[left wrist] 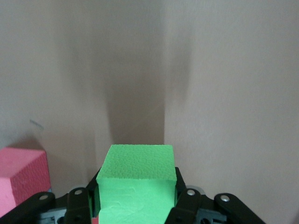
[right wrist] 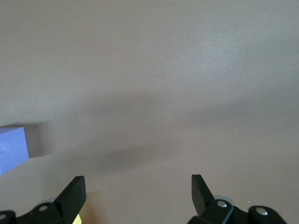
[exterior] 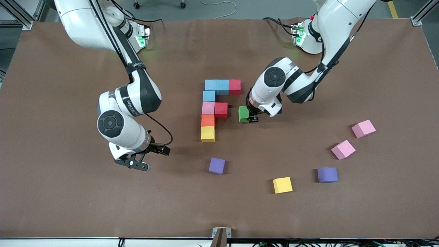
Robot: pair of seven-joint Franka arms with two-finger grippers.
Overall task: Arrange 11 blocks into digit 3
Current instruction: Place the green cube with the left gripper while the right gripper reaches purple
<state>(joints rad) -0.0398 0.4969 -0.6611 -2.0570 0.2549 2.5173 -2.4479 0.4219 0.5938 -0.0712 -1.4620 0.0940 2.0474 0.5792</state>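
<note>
My left gripper [exterior: 252, 118] is shut on a green block [exterior: 244, 114], low over the table beside the partial figure. The green block [left wrist: 138, 186] fills the gap between the left gripper's [left wrist: 136, 191] fingers. A small gap separates it from the red block [exterior: 221, 110], toward the left arm's end. That red block [left wrist: 21, 175] shows beside it. The figure has a bar of two light blue blocks [exterior: 216, 85] and a red one [exterior: 235, 86], then a column of light blue [exterior: 209, 96], pink [exterior: 208, 108], orange [exterior: 208, 120] and yellow [exterior: 208, 133]. My right gripper [exterior: 137, 161] hangs open and empty.
Loose blocks lie nearer the front camera: a purple one [exterior: 217, 165], a yellow one [exterior: 282, 185], another purple [exterior: 327, 174] and two pink ones [exterior: 343, 149] [exterior: 364, 128]. In the right wrist view the right gripper [right wrist: 138, 186] is over bare mat near a purple block [right wrist: 11, 149].
</note>
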